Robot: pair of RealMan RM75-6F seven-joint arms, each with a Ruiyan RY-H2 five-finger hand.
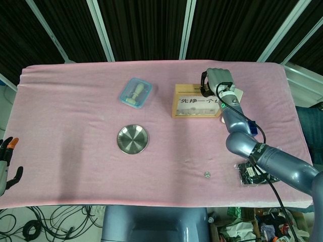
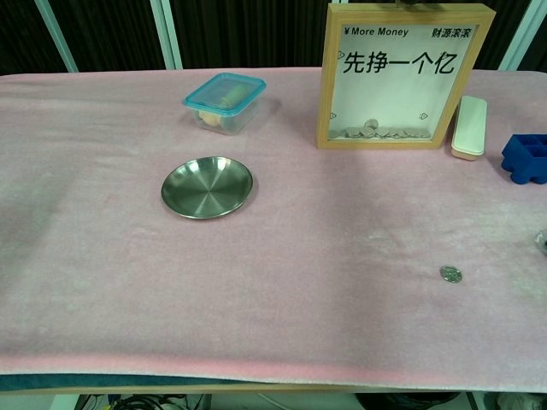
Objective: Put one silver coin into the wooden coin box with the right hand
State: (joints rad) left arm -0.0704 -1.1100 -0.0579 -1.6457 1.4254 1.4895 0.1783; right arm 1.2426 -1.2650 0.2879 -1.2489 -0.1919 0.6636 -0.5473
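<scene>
I'm hovering my right robot hand (image 1: pixel 217 80) at the wooden coin box (image 2: pixel 405 77) top — whether its curled fingers are pinching anything, I can't tell; one silver coin (image 2: pixel 450 274) is lying on the bench (image 2: pixel 342 325).

The right hand (image 1: pixel 217 79) is sporting grey with black fingertips; behind it, a black cable is running along the shiny blue-grey arm (image 1: pixel 262 157).
</scene>
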